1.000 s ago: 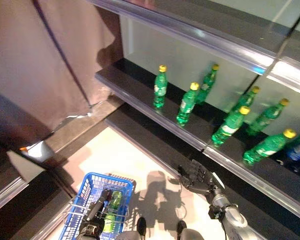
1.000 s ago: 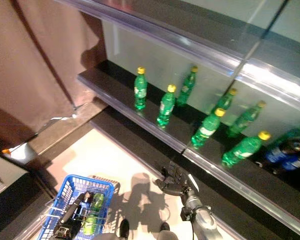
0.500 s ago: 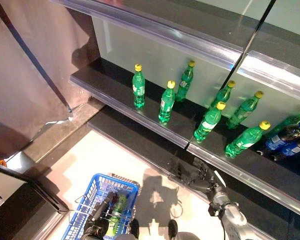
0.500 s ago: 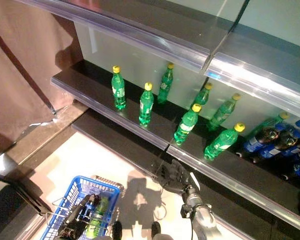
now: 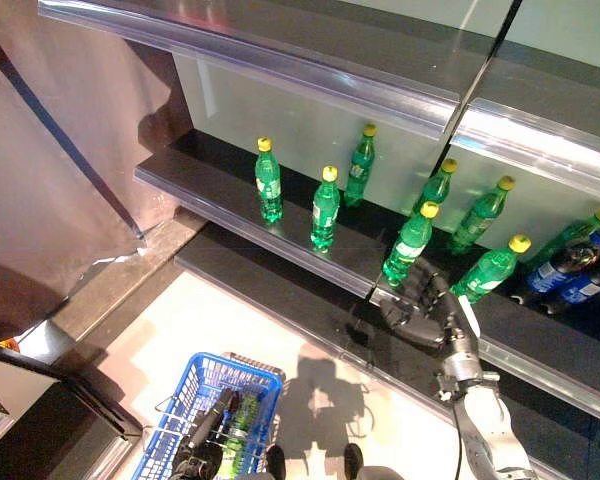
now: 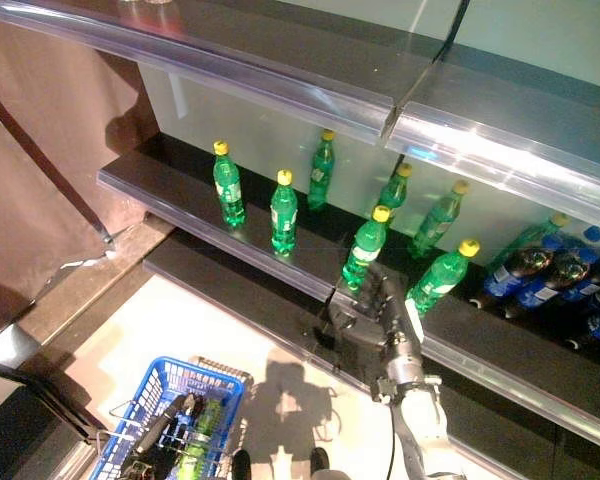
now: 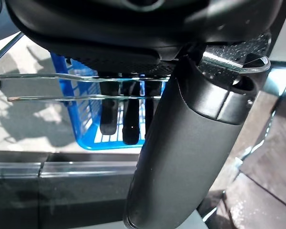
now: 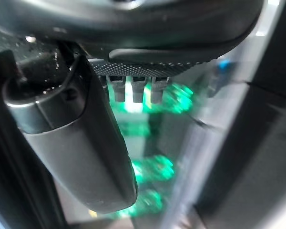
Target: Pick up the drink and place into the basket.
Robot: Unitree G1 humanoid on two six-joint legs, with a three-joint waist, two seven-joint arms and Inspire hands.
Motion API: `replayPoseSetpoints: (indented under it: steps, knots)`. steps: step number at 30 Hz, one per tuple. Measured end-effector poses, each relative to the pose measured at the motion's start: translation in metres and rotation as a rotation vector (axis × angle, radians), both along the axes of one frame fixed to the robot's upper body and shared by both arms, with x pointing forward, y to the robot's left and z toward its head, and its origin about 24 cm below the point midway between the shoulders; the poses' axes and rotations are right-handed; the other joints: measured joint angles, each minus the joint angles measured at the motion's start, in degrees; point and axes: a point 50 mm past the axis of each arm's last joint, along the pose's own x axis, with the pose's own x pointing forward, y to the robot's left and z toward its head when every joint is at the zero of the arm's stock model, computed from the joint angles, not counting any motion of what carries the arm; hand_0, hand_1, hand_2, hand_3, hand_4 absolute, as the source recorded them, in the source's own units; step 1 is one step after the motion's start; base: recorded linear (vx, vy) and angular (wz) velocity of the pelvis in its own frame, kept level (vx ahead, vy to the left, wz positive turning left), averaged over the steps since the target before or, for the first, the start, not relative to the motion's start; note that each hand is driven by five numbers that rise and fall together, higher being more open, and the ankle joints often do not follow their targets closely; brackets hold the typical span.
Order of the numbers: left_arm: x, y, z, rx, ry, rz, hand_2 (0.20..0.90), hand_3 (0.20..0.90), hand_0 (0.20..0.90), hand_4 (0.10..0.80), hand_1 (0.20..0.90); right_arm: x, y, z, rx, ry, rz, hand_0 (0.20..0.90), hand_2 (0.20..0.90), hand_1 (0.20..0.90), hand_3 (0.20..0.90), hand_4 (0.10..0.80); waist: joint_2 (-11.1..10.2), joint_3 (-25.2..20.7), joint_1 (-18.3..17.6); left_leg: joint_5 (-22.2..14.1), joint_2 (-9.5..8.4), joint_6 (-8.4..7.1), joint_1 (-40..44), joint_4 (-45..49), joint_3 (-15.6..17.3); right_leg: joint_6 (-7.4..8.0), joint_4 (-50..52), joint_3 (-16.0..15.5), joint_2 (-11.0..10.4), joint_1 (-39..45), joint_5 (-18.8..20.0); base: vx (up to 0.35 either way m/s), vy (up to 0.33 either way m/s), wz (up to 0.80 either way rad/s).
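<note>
While its left hand (image 5: pixel 202 445) grips the handle of the blue basket (image 5: pixel 176 412) at 7 o'clock, fingers hooked round the wire, the robot's right hand (image 5: pixel 420 305) reaches for the shelf (image 5: pixel 230 192), fingers spread and holding nothing, just below the nearest green drink bottle (image 5: pixel 408 244) at 3 o'clock. That bottle stands upright at the shelf's front edge, one of several yellow-capped green bottles in a row, with dark cola bottles (image 5: pixel 565 275) further along at 3 o'clock; another green bottle (image 5: pixel 242 432) already lies in the basket. The reach appears under way; the next move calls for closing round the bottle's body. A second ago the hand hung lower, before the dark plinth beneath the shelf.
</note>
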Motion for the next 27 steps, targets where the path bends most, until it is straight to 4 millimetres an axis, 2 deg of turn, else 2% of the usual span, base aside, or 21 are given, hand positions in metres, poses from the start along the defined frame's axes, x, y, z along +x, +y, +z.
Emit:
replayPoseSetpoints:
  steps: [6, 22, 25, 27]
  knots:
    - [-0.001, -0.001, 0.000, -0.002, 0.002, 0.002, 0.300, 0.200, 0.300, 0.100, 0.300, 0.001, -0.012, 0.010, -0.002, -0.047, -0.081, 0.900, 0.900, 0.900, 0.900, 0.800, 0.27, -0.04, 0.10, -0.01, 0.01, -0.02, 0.13, -0.01, -0.04, -0.02, -0.04, 0.27, 0.03, 0.02, 0.17, 0.042, -0.003, -0.02]
    - [-0.005, -0.003, -0.002, -0.011, 0.010, 0.005, 0.300, 0.200, 0.300, 0.100, 0.300, 0.001, -0.013, 0.010, -0.004, -0.046, -0.094, 0.900, 0.900, 0.900, 0.900, 0.800, 0.73, 0.14, 0.91, -0.02, -0.18, 0.02, 1.28, 0.05, -0.10, -0.03, 0.48, 0.19, -0.16, 1.00, 0.20, -0.016, 0.039, 0.00]
    - [-0.003, -0.004, -0.002, -0.016, 0.004, 0.001, 0.300, 0.200, 0.300, 0.100, 0.300, 0.001, -0.014, 0.010, -0.006, -0.047, -0.098, 0.900, 0.900, 0.900, 0.900, 0.800, 0.87, 0.25, 2.18, -0.60, -0.64, 0.39, 1.45, 1.09, -1.83, 0.27, 2.37, 0.49, -0.54, 0.58, -0.22, -0.059, 0.123, -0.08]
    - [0.002, -0.006, -0.001, -0.026, -0.010, -0.009, 0.300, 0.200, 0.300, 0.100, 0.300, 0.002, -0.015, 0.010, -0.004, -0.046, -0.114, 0.900, 0.900, 0.900, 0.900, 0.800, 1.08, 1.20, 2.10, -1.65, -1.45, 1.18, 1.07, 3.40, -2.13, 0.97, 9.27, 0.50, -1.40, -1.48, -2.72, -0.028, 0.087, 0.09]
